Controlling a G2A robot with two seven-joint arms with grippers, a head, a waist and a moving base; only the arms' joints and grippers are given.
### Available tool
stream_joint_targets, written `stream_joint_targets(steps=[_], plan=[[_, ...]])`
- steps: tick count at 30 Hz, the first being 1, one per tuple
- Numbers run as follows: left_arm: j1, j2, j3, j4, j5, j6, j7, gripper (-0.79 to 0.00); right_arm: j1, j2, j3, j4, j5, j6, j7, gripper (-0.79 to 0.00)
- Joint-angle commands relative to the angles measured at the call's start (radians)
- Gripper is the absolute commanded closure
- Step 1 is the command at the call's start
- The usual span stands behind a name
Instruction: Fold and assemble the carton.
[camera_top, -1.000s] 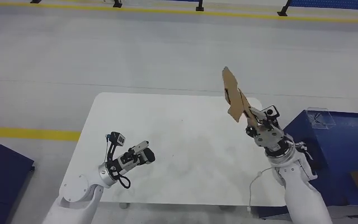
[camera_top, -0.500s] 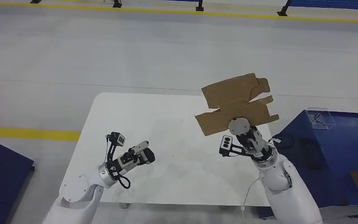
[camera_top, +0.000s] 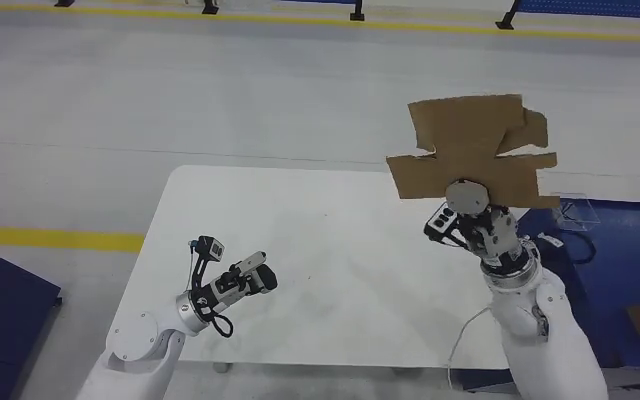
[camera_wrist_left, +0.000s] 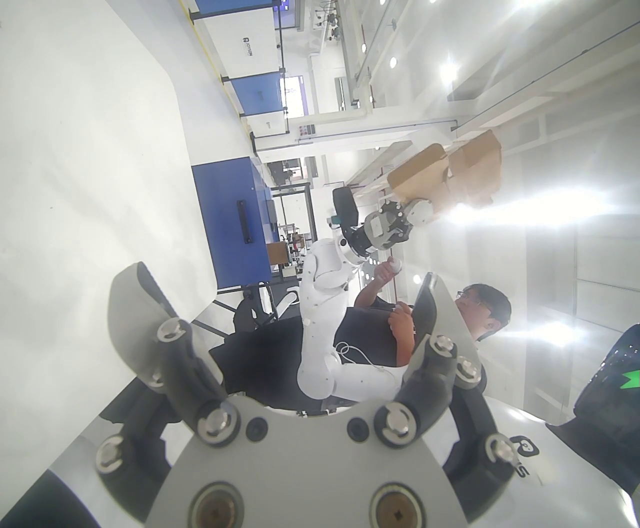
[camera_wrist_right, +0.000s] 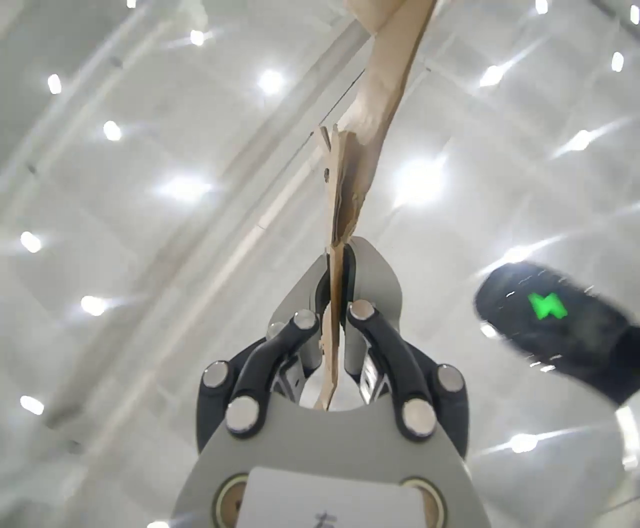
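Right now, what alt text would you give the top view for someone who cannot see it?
The right gripper holds a flat, unfolded brown carton raised in the air at the right side of a white table. The left gripper is open and empty over the table's near left part.

The carton (camera_top: 470, 145) was plain brown on its face, paler tan along its cut edge; the table (camera_top: 300, 250) was white; the floor (camera_top: 250, 90) was light grey, crossed by a yellow stripe (camera_top: 70, 240); the cabinet (camera_top: 615, 260) beside the table was deep blue; the right gripper (camera_wrist_right: 337, 270) was silver-grey with black links and bright metal rivets; the left gripper (camera_wrist_left: 282, 282) showed the same silver and black; a black wrist housing (camera_wrist_right: 550, 320) bore a glowing green mark.
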Motion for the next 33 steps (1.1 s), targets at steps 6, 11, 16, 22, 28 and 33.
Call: stream_joint_targets(steps=[6, 11, 16, 22, 28, 33], plan=[[0.0, 0.0, 0.0, 0.0, 0.0, 0.0, 0.0, -0.785, -0.026, 0.007, -0.024, 0.086, -0.945, -0.561, 0.376, 0.0], [0.0, 0.0, 0.0, 0.0, 0.0, 0.0, 0.0, -0.785, -0.026, 0.007, -0.063, 0.133, -1.118, -0.651, 0.343, 0.0], [0.0, 0.0, 0.0, 0.0, 0.0, 0.0, 0.0, -0.785, -0.027, 0.005, -0.08, 0.147, -1.107, -0.61, 0.318, 0.0], [0.0, 0.0, 0.0, 0.0, 0.0, 0.0, 0.0, -0.785, -0.027, 0.005, -0.08, 0.147, -1.107, -0.61, 0.318, 0.0], [0.0, 0.0, 0.0, 0.0, 0.0, 0.0, 0.0, -0.785, -0.024, 0.006, -0.079, 0.139, -1.146, -0.621, 0.305, 0.0], [-0.018, 0.014, -0.064, -0.01, -0.026, 0.011, -0.083, -0.785, 0.013, 0.014, -0.132, 0.149, -1.461, -0.65, 0.3, 0.0]])
